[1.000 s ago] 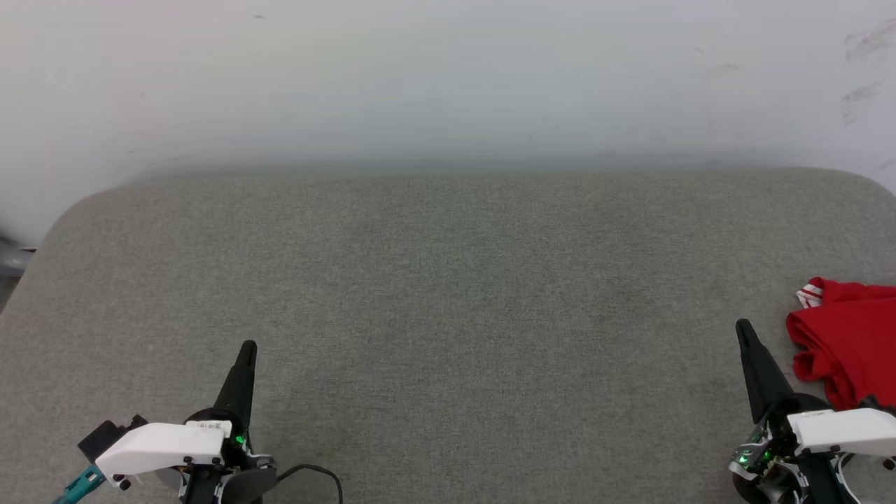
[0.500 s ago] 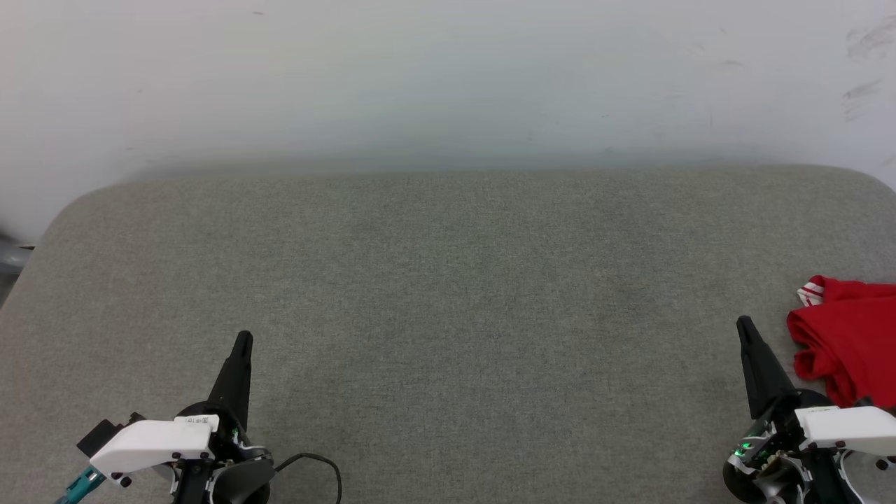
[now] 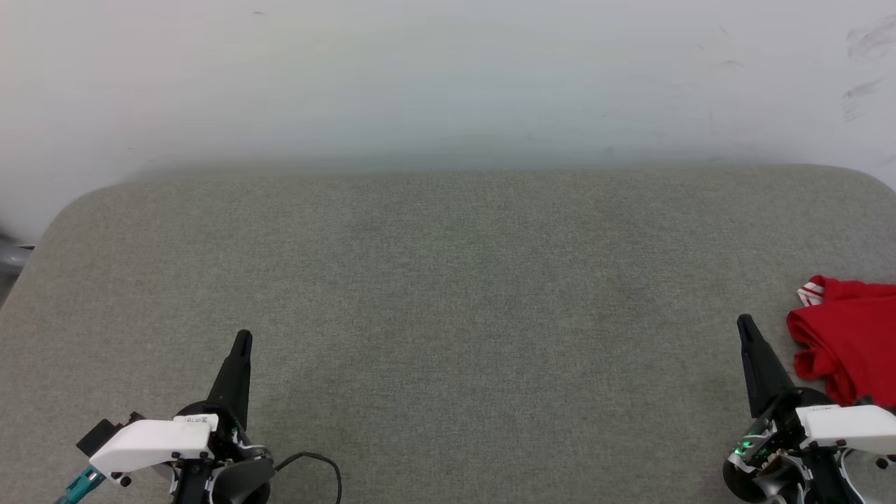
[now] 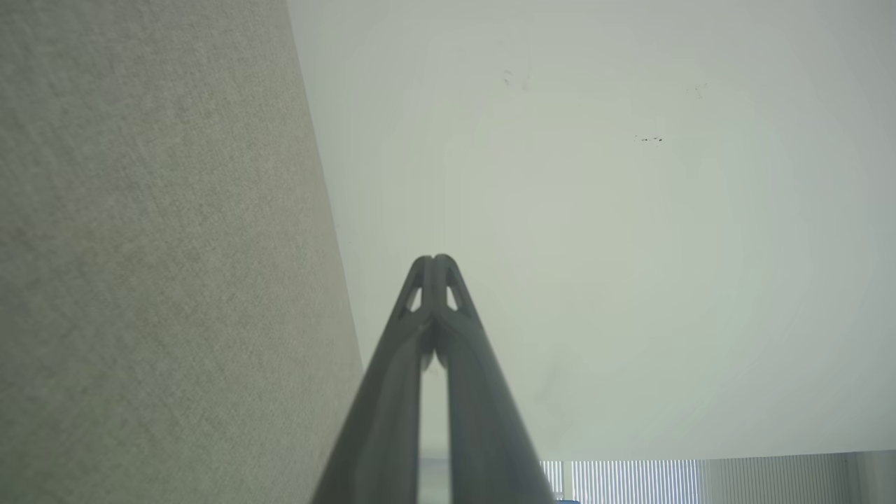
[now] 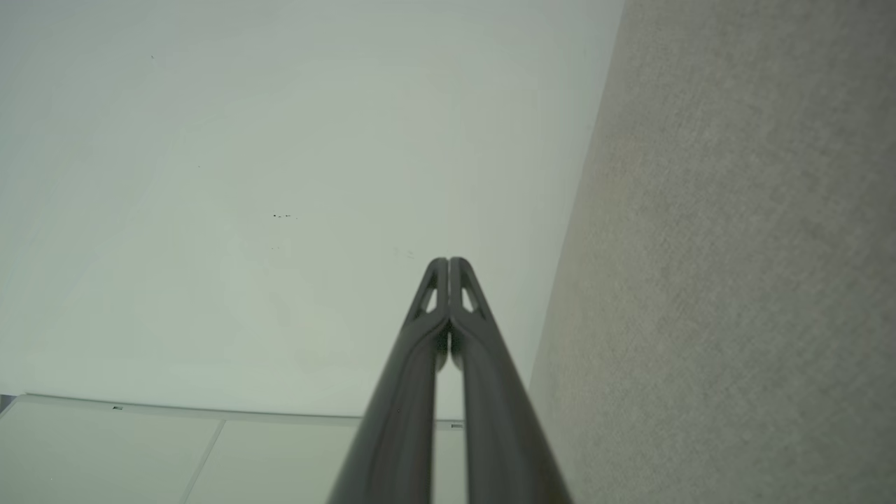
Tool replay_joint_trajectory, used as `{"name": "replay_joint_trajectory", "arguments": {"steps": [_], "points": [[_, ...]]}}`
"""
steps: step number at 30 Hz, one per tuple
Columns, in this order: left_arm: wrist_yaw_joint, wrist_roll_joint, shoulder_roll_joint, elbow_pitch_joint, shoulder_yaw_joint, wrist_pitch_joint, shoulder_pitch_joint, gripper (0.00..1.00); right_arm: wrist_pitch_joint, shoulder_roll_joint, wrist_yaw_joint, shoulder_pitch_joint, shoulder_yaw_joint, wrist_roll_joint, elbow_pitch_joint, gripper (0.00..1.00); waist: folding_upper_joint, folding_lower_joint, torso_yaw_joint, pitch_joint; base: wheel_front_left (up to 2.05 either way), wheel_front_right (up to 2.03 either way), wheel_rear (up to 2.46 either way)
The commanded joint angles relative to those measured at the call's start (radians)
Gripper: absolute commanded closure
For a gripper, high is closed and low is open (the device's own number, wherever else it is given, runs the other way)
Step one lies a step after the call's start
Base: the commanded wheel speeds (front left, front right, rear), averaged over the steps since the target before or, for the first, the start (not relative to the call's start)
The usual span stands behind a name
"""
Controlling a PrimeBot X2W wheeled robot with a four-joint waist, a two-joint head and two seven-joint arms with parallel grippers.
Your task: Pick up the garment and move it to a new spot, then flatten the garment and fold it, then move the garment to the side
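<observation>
Garment [image 3: 850, 339]: red, folded into a bundle, a bit of red-and-white striped trim showing at its far left corner. It lies on the table [image 3: 448, 280] just to the right of my right pincer [image 3: 743, 322], about level with the finger's length, not touching it. The head view's right edge cuts the bundle off, so I cannot tell its full extent. No lettering readable in the folded cloth.

Right pincer: closed, tips pressed together, nothing held. It sits low over the near right part of the table, pointing away from me toward the wall [image 3: 448, 77]. Right wrist view: grey fabric surface runs along the right of the fingers, pale wall to their left.

Left pincer [image 3: 243, 337]: closed too, tips meeting, empty. It sits over the near left part of the table, well apart from the garment. A dark cable [image 3: 318, 462] loops just right of its wrist.

Grey cloth stretches between the two pincers.
</observation>
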Motion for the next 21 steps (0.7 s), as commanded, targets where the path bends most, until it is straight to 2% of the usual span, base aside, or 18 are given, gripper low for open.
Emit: {"name": "replay_joint_trajectory", "arguments": {"steps": [1, 21], "points": [[-0.002, -0.001, -0.001, -0.004, 0.002, 0.005, -0.008, 1.00, 0.002, -0.001, 0.000, -0.012, -0.001, -0.002, 0.001, 1.00, 0.0000, 0.0000, 0.000, 0.000, 0.00, 0.00, 0.00], [-0.002, -0.001, -0.001, -0.004, 0.001, 0.005, -0.008, 1.00, 0.004, 0.001, 0.000, -0.012, -0.003, -0.004, 0.001, 1.00, 0.0000, 0.0000, 0.000, 0.000, 0.00, 0.00, 0.00]]}}
